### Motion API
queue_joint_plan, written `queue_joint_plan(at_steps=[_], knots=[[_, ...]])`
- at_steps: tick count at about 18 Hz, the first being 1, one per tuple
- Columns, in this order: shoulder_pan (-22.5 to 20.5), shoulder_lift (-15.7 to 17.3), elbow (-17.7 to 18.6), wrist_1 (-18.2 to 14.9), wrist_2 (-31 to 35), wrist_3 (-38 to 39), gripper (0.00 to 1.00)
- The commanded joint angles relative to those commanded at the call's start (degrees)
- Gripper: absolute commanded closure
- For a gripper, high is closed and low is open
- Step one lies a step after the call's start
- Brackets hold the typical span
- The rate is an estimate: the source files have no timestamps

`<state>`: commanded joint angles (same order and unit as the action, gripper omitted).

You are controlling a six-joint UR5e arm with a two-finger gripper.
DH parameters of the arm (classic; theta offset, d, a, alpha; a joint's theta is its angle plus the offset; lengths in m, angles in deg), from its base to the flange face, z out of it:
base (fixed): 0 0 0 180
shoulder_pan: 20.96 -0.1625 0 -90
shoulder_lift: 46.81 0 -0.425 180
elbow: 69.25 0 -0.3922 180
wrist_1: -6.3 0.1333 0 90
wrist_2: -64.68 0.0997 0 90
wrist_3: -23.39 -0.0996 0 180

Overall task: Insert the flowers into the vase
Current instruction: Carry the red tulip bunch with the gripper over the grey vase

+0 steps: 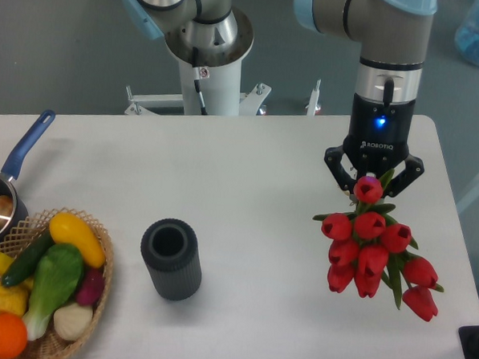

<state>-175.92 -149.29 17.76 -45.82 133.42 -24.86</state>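
Over the white table [247, 180], the tilted tool [372, 185] grips the flowers [374, 251].

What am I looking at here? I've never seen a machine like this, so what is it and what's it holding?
It is a robot arm, seen by one fixed camera looking down at a white table. At its end is a two-finger gripper, closed on a bunch of red tulips hanging over the table's right side. Left of centre stands a dark grey ribbed vase, empty and upright. At the far left are a wicker basket of vegetables and fruit and a blue-handled saucepan.
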Motion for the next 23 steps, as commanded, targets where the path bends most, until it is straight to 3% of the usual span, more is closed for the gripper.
queue_joint_plan(at_steps=[9,18,23], knots=[[0.7,-0.1,0.6,1.3,-0.7,1.0,0.81],[8.7,-0.1,0.4,9.3,-2.5,10.1,0.81],[11.9,0.6,0.4,9.9,-5.5,11.6,0.81]])
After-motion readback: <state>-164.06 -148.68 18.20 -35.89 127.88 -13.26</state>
